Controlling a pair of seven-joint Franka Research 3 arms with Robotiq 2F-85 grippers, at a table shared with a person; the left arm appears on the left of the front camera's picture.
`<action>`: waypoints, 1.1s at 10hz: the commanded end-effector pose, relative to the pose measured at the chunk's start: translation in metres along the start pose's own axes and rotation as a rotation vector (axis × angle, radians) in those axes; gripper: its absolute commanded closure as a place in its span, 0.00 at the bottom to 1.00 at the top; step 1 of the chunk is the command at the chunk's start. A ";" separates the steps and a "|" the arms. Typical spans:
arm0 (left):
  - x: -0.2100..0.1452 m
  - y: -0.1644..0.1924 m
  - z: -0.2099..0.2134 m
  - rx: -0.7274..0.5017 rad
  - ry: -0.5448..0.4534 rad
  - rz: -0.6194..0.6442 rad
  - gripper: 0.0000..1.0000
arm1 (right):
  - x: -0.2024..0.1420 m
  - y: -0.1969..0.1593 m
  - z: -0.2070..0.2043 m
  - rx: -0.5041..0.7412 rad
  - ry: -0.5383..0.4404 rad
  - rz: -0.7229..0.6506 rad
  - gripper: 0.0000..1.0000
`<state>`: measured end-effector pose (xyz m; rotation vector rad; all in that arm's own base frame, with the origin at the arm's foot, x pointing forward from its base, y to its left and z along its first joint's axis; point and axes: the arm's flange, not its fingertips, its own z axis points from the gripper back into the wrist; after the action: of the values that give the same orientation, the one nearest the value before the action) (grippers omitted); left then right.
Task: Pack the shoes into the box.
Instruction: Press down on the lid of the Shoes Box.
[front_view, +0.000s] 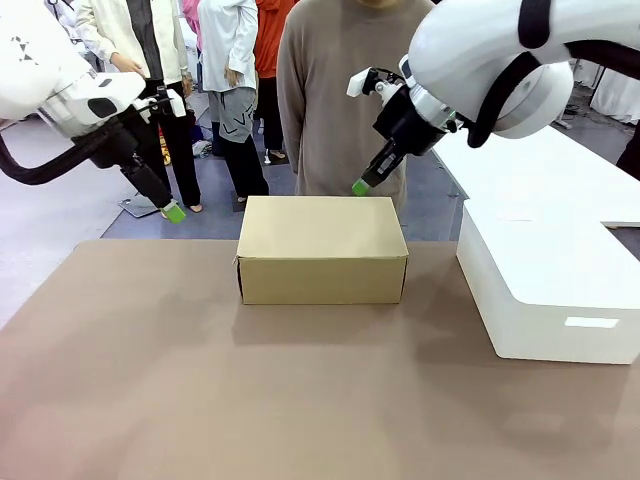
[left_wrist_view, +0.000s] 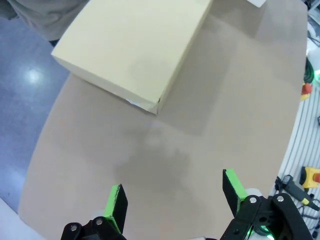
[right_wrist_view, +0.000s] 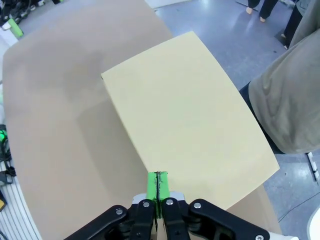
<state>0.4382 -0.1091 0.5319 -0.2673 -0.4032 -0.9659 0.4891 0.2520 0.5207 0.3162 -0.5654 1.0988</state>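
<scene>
A: Front view: the box (front_view: 322, 250) sits shut on the table (front_view: 200, 390), near its far edge, just in front of a person (front_view: 340, 100) whose head is cut off by the frame.

B: Contents?

A: Hidden; the lid covers everything. A white block (front_view: 545, 290) stands to its right, partly cut off.

B: Grippers?

A: The left gripper (left_wrist_view: 175, 197) hangs with jaws spread wide, holding nothing, well left of the box. The right gripper (right_wrist_view: 157, 187) has its pads pressed together, empty, seemingly above the box's far right corner; whether it touches is unclear.
</scene>
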 end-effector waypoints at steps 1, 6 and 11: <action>0.000 0.001 0.000 -0.021 0.015 0.000 0.00 | -0.003 0.003 0.006 0.008 -0.008 0.000 1.00; 0.000 0.001 0.000 -0.021 0.015 0.000 0.00 | -0.003 0.003 0.006 0.008 -0.008 0.000 1.00; 0.001 -0.013 0.003 0.038 -0.040 0.009 0.00 | 0.019 -0.010 -0.022 -0.041 0.009 -0.095 1.00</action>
<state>0.4359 -0.1153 0.5358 -0.2736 -0.4270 -0.9741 0.4946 0.2580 0.5152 0.3196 -0.5600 1.0675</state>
